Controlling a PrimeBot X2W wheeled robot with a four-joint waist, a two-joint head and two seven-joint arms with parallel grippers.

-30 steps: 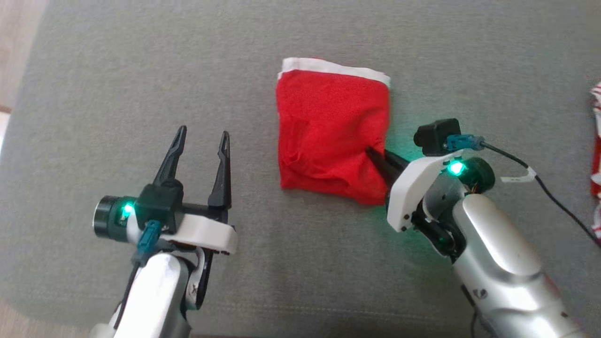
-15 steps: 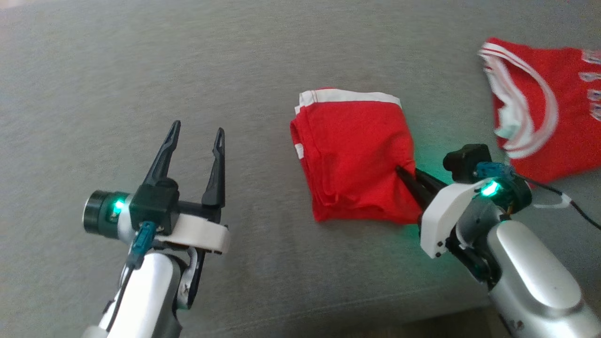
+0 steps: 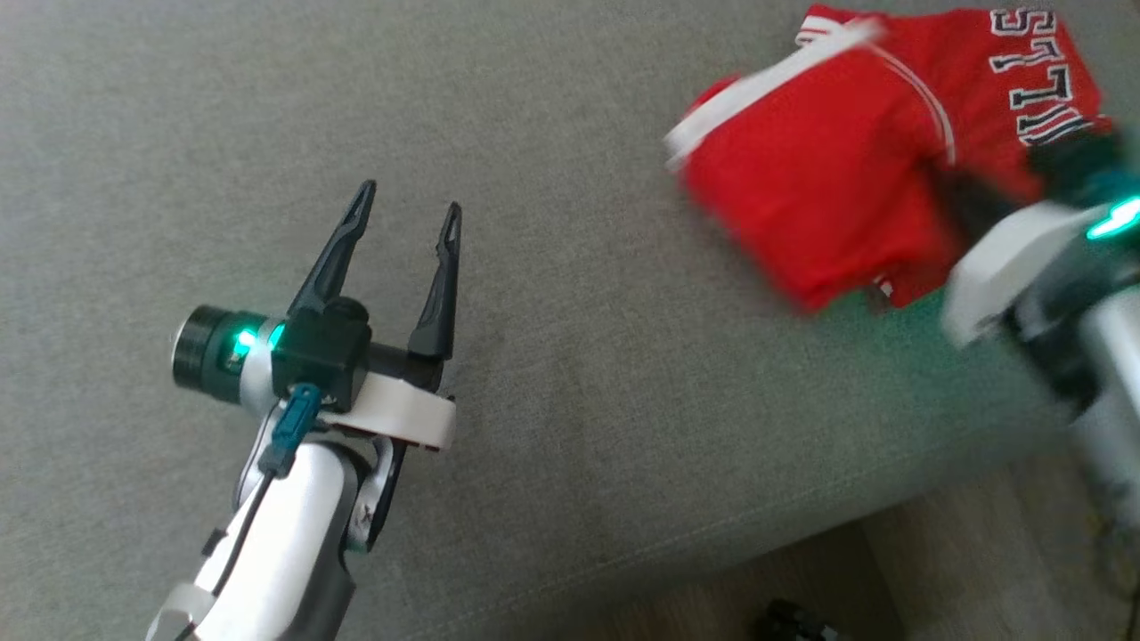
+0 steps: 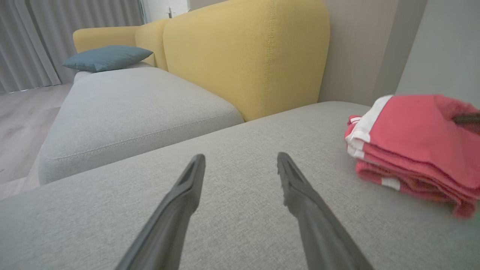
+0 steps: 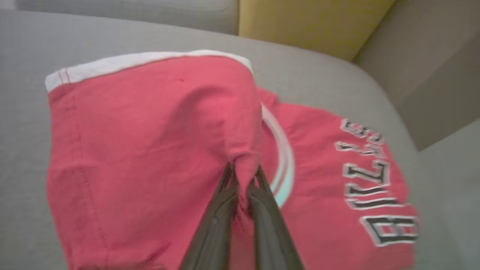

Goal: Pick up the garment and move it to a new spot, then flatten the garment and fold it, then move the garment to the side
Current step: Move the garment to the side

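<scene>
Overhead, the left gripper is hovering spread over the sofa; the garment, at its upper right, is blurring into the right gripper. From the left wrist, its soft, light layers are sagging. From the right wrist, pressed-together fingers are pinching its near edge, a sound hold if every layer is caught, and it is hiding part of a jersey.

Right tool pinches folded red garment overlapping lettered jersey.

Lettering: black block capitals edged in white; "B", "L", "L", "S" read clearly, the second letter is blurred.
Stands on: red jersey.
Place: just right of the fingers of the right gripper.
Head view: "LLS" readable, sideways, on the same jersey.
</scene>
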